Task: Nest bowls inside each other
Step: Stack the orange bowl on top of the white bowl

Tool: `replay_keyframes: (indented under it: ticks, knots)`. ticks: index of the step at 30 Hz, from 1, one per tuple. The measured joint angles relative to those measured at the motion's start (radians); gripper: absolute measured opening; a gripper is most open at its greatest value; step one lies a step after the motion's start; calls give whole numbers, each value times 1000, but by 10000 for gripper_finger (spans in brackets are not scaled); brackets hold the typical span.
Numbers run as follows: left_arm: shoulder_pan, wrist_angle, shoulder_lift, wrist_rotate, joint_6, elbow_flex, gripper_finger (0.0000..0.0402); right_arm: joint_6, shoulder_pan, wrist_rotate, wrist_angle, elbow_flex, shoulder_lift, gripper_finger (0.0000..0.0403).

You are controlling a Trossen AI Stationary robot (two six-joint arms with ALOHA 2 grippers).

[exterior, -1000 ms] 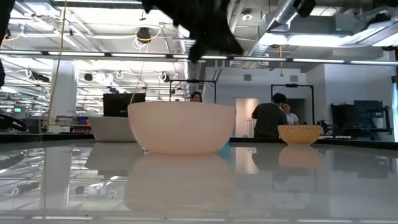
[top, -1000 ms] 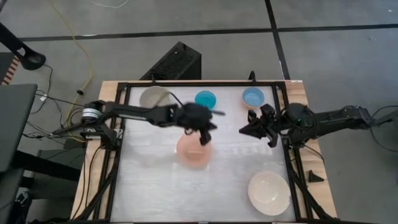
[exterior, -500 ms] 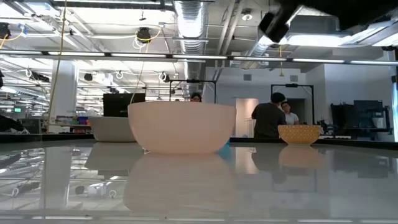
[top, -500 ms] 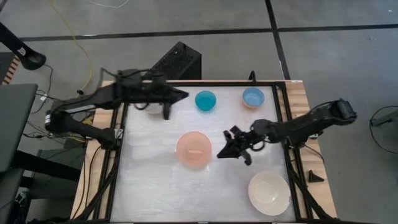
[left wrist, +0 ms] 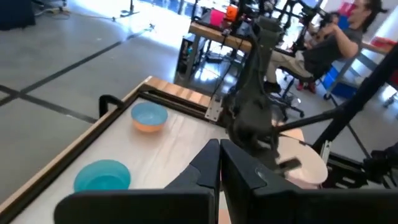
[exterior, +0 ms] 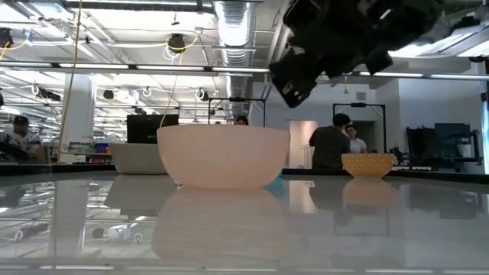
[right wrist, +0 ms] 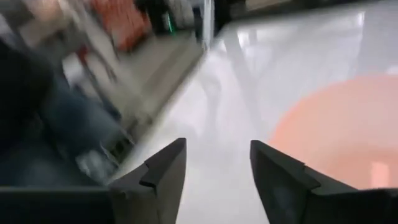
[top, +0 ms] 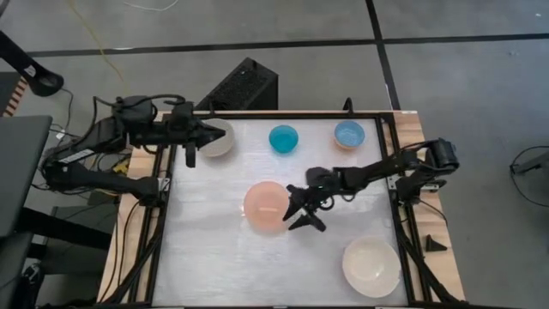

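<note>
The right gripper (top: 302,209) hangs just beside the right edge of the pink bowl (top: 268,206), its fingers (right wrist: 165,171) spread apart with nothing between them. Its arm reaches in from the right side of the table (top: 214,257). The pink bowl sits mid-table, upright and alone.

The left gripper (top: 190,146) is at the far left corner, fingers pressed together and empty, just beside the grey-beige bowl (top: 220,140) there. Along the far edge stand the teal bowl (top: 283,137) and, further right, the light blue bowl (top: 348,134); the white bowl (top: 371,265) sits at the near right corner, well apart from the rest.

These look like thin, light plastic — stiff enough to hold shape, but smooth and likely to slide on the glossy tabletop if nudged. The rim is probably the place to grip: one finger inside, one outside the wall — the rounded body offers little purchase.
</note>
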Motion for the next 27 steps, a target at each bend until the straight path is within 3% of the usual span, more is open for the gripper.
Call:
replay_keyframes:
  ticks: [4, 9, 12, 15, 22, 27]
  knots:
    - [0, -16, -11, -6, -9, 0, 0, -270, 19, 69, -312, 147, 75, 222]
    - [0, -20, -8, -9, -8, 0, 0, -434, 40, 214, -521, 277, 177, 205]
    - [0, -28, -7, -28, 3, 0, 0, -441, 48, 345, -574, 330, 235, 187]
    - [0, -37, -7, -34, 6, 0, 0, -438, 48, 389, -612, 376, 277, 160]
    - [0, -51, -8, -34, 27, 0, 0, -388, 17, 390, -737, 452, 279, 34]
    - [0, -72, -8, -27, 54, 0, 0, -254, -40, 302, -773, 458, 179, 32]
